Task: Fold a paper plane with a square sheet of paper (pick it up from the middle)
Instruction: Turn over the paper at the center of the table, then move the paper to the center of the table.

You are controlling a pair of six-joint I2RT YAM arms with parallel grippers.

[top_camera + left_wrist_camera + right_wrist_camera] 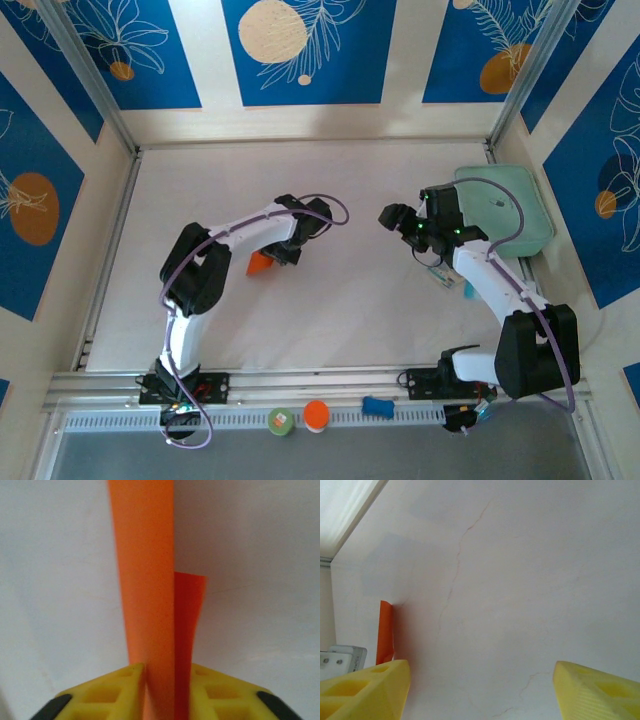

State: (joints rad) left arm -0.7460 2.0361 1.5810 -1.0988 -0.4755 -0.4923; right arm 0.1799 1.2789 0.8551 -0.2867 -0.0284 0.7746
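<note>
Left tool (166,670), one paper plane (147,580)

orange paper plane (145,580), folded, upright, L-ctr table

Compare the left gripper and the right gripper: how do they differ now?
The left gripper has its fingers close together on folded orange paper; the right gripper stands wide open, empty. The left hangs left of centre, the right nearer the mint-green case. Both have yellow fingers.
</note>
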